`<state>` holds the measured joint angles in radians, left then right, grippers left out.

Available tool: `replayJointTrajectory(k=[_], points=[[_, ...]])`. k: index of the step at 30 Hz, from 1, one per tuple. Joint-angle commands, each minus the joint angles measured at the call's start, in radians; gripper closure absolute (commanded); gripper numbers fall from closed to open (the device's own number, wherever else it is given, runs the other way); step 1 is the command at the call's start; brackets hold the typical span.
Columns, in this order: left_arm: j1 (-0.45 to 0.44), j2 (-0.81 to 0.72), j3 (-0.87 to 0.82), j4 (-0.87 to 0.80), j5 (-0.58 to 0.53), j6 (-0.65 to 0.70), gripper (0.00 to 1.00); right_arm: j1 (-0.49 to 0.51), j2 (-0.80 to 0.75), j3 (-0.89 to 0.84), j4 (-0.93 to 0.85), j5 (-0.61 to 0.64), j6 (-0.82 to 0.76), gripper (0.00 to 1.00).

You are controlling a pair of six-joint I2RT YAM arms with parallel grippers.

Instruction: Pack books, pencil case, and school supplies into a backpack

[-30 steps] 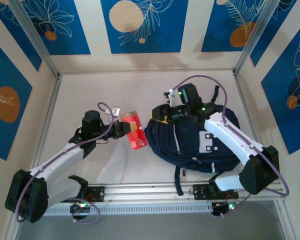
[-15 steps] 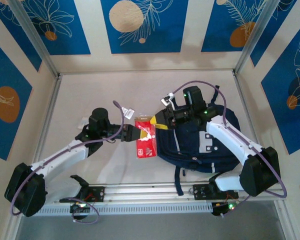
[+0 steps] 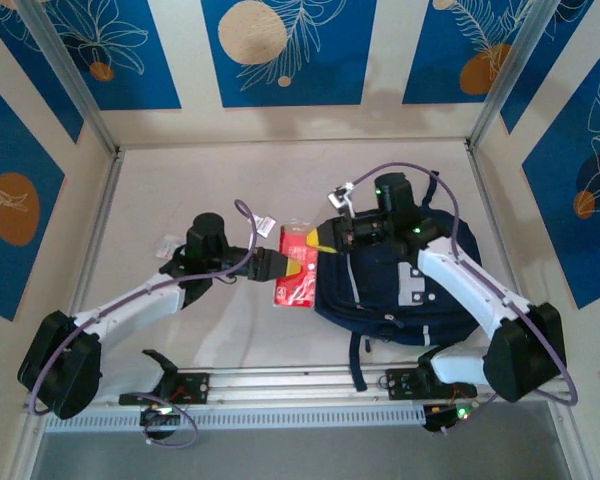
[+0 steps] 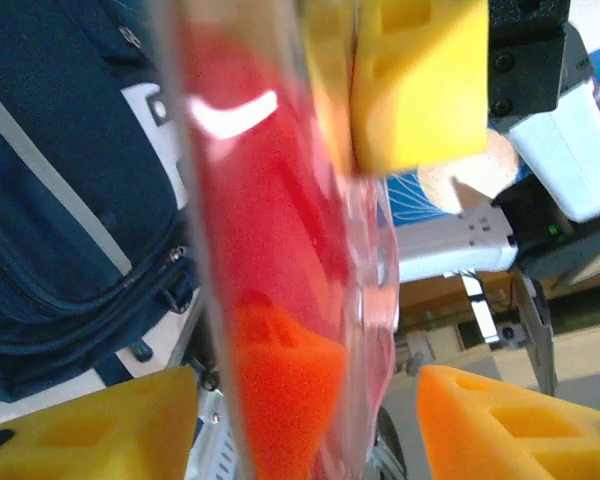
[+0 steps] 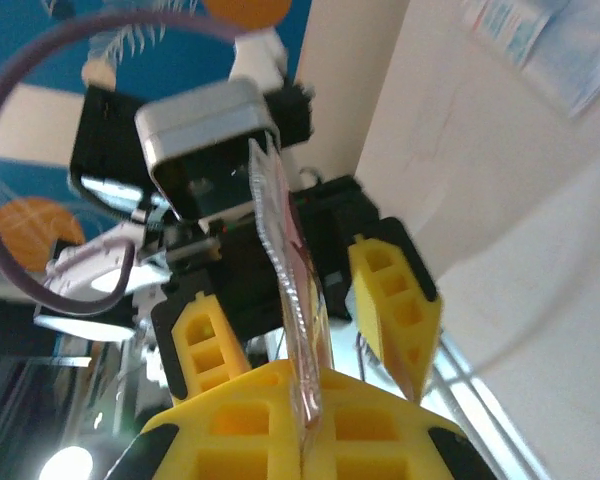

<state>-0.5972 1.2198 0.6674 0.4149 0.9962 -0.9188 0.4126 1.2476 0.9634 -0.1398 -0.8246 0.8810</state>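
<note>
Right gripper [image 3: 318,245] is clamping the glossy red packet [image 3: 298,280] just left of the navy backpack [image 3: 390,295]. Left gripper [image 3: 278,263] is holding its fingers apart around the packet.

A pale cream tabletop [image 3: 230,170] is forming the work surface and is reflecting soft, even light with only faint shadows. A back wall [image 3: 180,122] in the same cream tone is closing off the far side. Blue panels [image 3: 320,70] printed with white leaf outlines are covering its upper part, and a peach disc [image 3: 252,32] is sitting in the middle panel. The left wall [image 3: 40,215] and the right wall [image 3: 540,140] are slanting outward and are carrying matching blue panels; an orange disc [image 3: 13,208] is showing on the left one. Two aluminium posts [image 3: 70,80] are rising at the far corners. An aluminium rail [image 3: 300,380] is running along the near table edge, and a grey floor strip [image 3: 300,455] is lying below it.
</note>
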Motion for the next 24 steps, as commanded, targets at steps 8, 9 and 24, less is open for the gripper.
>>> replayJointTrajectory(k=[8,9,24], points=[[0.027,0.073,0.006,0.291,-0.319,-0.355,0.27,-0.018,-0.306,-0.202,0.265,0.673,0.418,1.0],[0.027,0.092,-0.006,0.362,-0.349,-0.416,0.27,-0.001,-0.324,-0.225,0.303,0.731,0.436,1.0],[-0.003,0.181,0.043,0.63,-0.518,-0.644,0.17,0.165,-0.377,-0.213,0.308,1.119,0.422,1.0]])
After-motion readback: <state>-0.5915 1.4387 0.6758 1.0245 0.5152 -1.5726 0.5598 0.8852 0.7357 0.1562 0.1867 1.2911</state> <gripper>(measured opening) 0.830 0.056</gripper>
